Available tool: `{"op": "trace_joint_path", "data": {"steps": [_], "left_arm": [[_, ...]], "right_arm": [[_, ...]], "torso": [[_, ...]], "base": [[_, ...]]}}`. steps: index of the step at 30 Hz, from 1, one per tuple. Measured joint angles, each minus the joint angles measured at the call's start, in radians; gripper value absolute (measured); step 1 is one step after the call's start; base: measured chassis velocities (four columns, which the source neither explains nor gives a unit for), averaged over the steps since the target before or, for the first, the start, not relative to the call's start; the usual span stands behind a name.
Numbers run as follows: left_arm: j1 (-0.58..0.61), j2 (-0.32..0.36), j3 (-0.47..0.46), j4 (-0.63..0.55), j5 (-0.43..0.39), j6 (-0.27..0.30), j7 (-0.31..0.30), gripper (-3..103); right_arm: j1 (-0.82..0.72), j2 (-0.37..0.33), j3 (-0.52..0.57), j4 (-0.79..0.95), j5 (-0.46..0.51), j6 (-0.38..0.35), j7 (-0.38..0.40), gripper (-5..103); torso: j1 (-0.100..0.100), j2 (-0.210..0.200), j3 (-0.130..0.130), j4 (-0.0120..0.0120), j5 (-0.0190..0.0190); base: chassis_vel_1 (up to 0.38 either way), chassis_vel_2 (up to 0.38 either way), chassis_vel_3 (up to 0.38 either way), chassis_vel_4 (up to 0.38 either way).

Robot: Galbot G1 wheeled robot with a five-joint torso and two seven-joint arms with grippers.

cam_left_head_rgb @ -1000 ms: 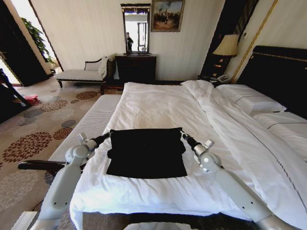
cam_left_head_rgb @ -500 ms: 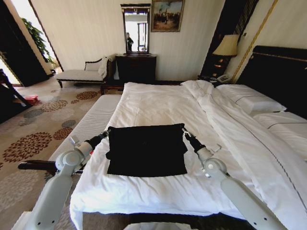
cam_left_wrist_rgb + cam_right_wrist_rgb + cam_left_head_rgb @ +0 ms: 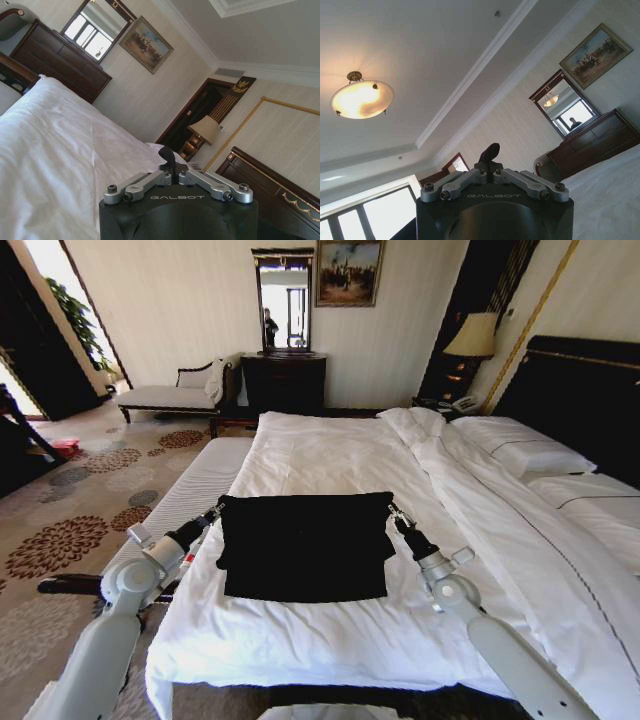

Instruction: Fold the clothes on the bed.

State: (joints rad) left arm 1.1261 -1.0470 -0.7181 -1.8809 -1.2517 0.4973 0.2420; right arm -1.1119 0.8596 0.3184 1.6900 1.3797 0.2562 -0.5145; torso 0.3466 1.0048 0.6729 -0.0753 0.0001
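Black T-shirt is held up over the bed, its far corners pinched by left end effector and right end effector.

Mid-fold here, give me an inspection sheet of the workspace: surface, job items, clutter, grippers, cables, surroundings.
Surface: bed with white bedding, lightly creased.
Job's things: black T-shirt hangs from both grippers over the bed; lettering not visible.
Clutter: nothing seen on the bedding near the T-shirt; pillows at the head end.
Grippers: left gripper shut on the T-shirt's far left corner; right gripper shut on the far right corner.
Cables: nothing seen.
Surroundings: white-cushioned bench beside the bed, chaise, dark dresser with mirror, lit bedside lamp, patterned carpet.
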Motion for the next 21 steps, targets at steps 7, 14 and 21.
{"op": "trace_joint_path", "data": {"steps": [7, 14, 21], "left_arm": [[-0.007, -0.001, -0.002, 0.011, 0.001, -0.005, -0.001, 1], [-0.063, -0.015, 0.047, 0.101, 0.026, -0.014, -0.049, 1], [-0.192, -0.044, 0.115, 0.284, 0.089, -0.026, -0.065, 1]], "right_arm": [[0.003, 0.001, 0.003, -0.013, 0.000, 0.003, -0.014, 1], [0.086, 0.014, -0.062, -0.121, -0.041, 0.007, 0.018, 1], [0.305, 0.059, -0.224, -0.366, -0.084, 0.007, 0.024, 1]], "torso": [[0.000, 0.000, 0.000, 0.0000, -0.0001], [0.000, 0.000, 0.000, 0.0000, -0.0001], [0.000, 0.000, 0.000, 0.0001, -0.0002]], "base": [[0.000, 0.000, 0.000, 0.000], [0.000, 0.000, 0.000, 0.000], [0.000, 0.000, 0.000, 0.000]]}}
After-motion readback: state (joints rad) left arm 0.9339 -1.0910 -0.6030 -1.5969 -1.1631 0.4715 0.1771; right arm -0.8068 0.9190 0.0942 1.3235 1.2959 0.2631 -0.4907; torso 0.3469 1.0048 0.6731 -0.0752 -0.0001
